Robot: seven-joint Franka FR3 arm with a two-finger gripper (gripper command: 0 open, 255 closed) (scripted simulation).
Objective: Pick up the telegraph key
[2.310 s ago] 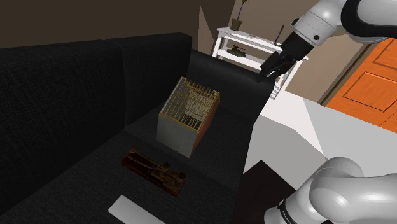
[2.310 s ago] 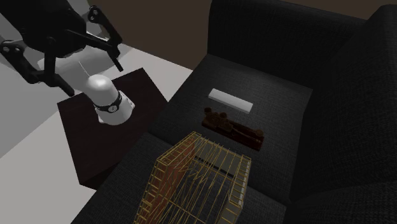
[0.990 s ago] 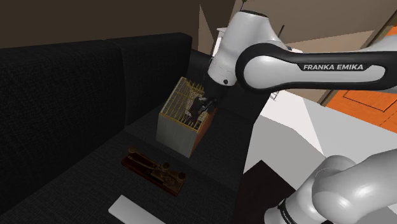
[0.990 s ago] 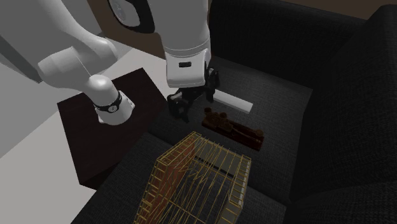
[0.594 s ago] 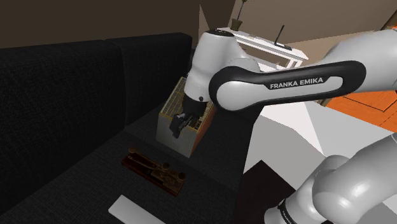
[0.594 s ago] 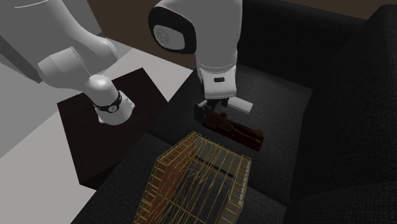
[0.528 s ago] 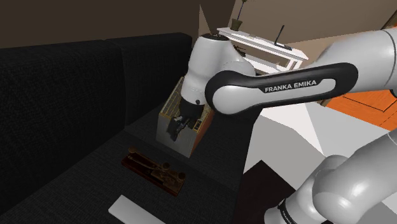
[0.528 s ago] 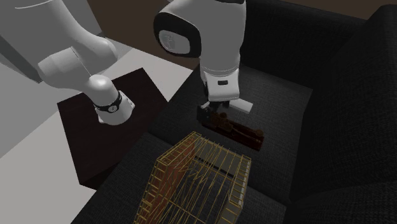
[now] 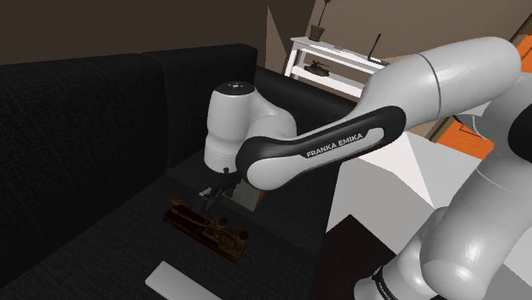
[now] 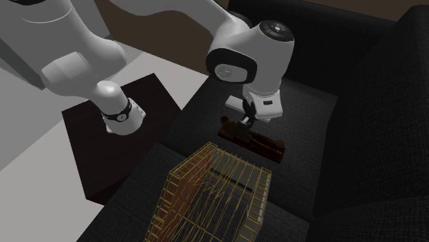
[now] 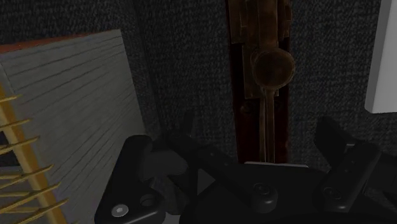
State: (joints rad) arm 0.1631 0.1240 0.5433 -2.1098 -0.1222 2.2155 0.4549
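Brown wooden telegraph key [image 9: 209, 228] lies ungrasped on the black fabric sofa [image 9: 85, 128], with the all-black two-finger gripper [image 9: 209, 198] poised at its 12 o'clock in the shoulder view, jaws spread; closure and lift are outstanding.

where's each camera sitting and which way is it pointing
Shoulder view: beside the stand, looking down over the black sofa; the arm arcs to the telegraph key.
Second exterior view: opposite side, beyond the wire cage, looking back at the arm's base and stand.
Wrist view: on the hand, looking down past the open fingers at the key.
All three share the key.
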